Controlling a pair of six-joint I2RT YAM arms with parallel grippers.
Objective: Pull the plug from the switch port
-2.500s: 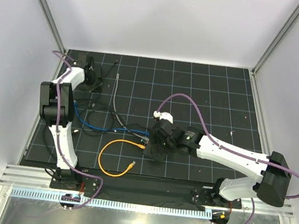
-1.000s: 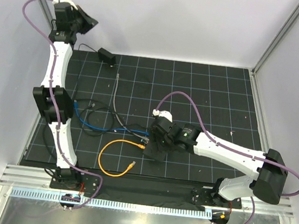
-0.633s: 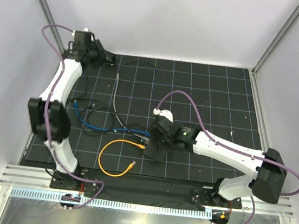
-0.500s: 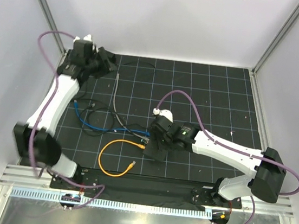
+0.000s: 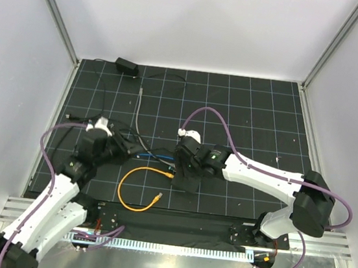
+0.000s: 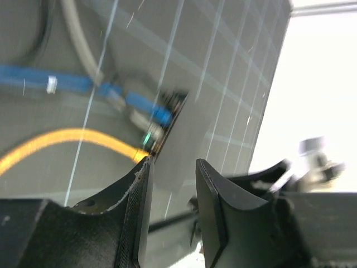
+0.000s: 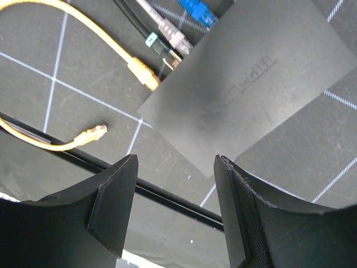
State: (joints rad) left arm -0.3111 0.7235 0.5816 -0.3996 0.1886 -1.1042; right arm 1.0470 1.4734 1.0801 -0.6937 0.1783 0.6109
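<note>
The switch [image 5: 188,182] is a flat black box lying near the table's front middle. Its port edge faces left and carries a blue plug [image 7: 198,12], a grey plug [image 7: 167,28] and a yellow plug [image 7: 144,73]. My right gripper [image 7: 175,162] hovers open over the switch's [image 7: 251,84] near corner, nothing between its fingers. My left gripper [image 6: 174,162] is open and empty too, pointing at the port edge from the left. Ahead of it lie the blue plug [image 6: 159,114] and yellow plug [image 6: 139,152]. From above, the left gripper [image 5: 125,146] is a short way left of the plugs.
A small black power adapter [image 5: 127,67] lies at the back edge, its thin cord trailing forward. A yellow cable [image 5: 123,189] loops toward the front with a loose end [image 5: 156,200]. A grey cable [image 5: 139,113] and black cords cross the left half of the mat.
My left arm swung down from the back left corner to the left of the switch, and its jaws opened. The power adapter stays at the back edge. The right arm barely moved.
</note>
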